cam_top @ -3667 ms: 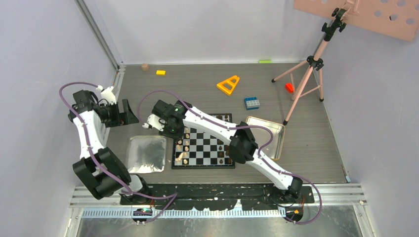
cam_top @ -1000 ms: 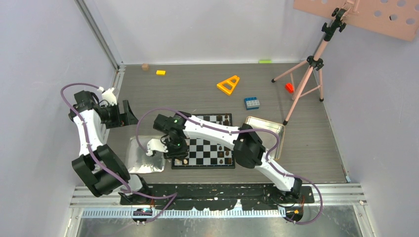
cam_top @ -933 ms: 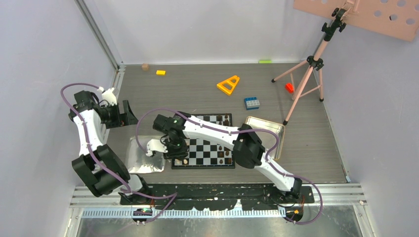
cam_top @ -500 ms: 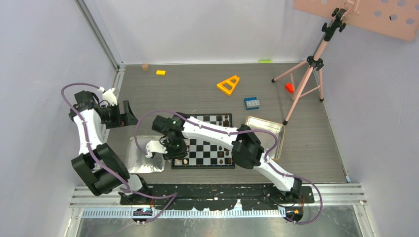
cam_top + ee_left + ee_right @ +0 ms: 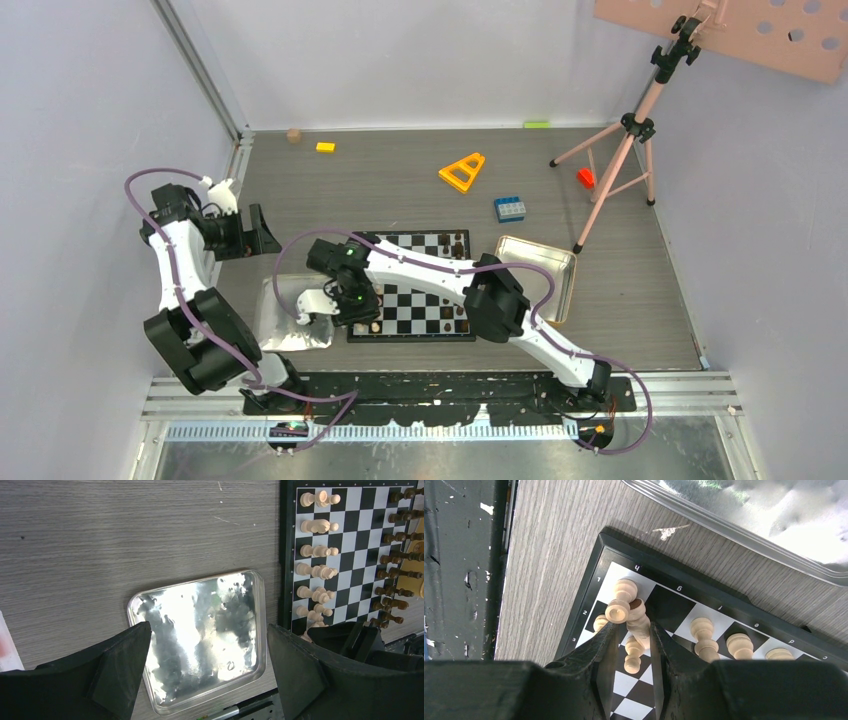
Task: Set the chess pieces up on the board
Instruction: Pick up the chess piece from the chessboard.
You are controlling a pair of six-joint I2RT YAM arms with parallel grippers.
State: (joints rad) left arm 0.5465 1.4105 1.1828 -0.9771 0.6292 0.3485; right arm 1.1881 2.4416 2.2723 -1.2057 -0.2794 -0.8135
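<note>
The right pincer [image 5: 633,636] is nearly closed, its two fingers not yet closed on a tan piece [image 5: 640,624] that leans over the corner square of the board [image 5: 665,606]. The black border there reads 1, 2, 3 along one edge and h, g, f, e, d along the other, upside down in the wrist view. The other tan pieces [image 5: 314,550] stand along one side of the board, and the dark pieces [image 5: 395,560] along the opposite side. The left pincer [image 5: 206,630] gapes wide and empty above a silver tray [image 5: 190,645] just beside the board.
</note>
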